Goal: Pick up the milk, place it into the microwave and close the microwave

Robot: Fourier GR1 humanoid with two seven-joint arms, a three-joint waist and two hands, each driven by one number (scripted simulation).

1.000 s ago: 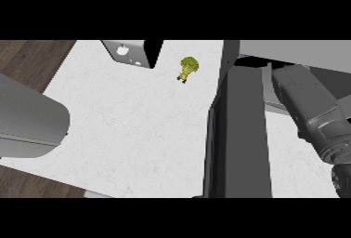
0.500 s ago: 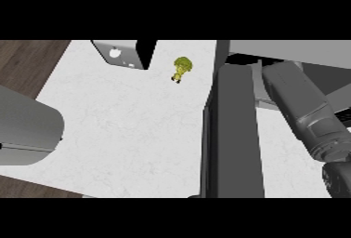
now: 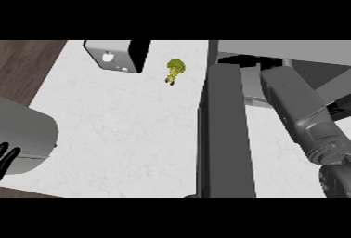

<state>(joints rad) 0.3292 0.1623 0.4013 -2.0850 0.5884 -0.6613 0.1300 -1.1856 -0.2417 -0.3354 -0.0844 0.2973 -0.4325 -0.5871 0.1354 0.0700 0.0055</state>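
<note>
Resting at the view's lower left edge, the left hand [image 3: 6, 156] shows black fingers straight and apart, holding nothing, in front of a broad grey rounded object. At the near right, the right forearm [image 3: 302, 116] stretches away toward the microwave [image 3: 288, 48], just beside the open door [image 3: 225, 135], which stands edge-on as a long dark slab. The right hand [image 3: 241, 59] appears only as dark shapes under the microwave's front edge, so I cannot tell whether it is clamped on anything. The step in hand looks like the placing, with the arm reaching into the oven. The milk itself is not plainly visible. It may be hidden with that hand, but I cannot say; the pale box [image 3: 109, 56] with a black side at the counter's [image 3: 123, 130] far left, well apart from the microwave, looks like some appliance rather than the carton, though I cannot say which. If the carton is inside, the next move calls for setting it down, drawing the arm out past the door, then swinging the door closed. A small yellow-green item [image 3: 175, 70] lies farther off, left of the door and out of its way.
</note>
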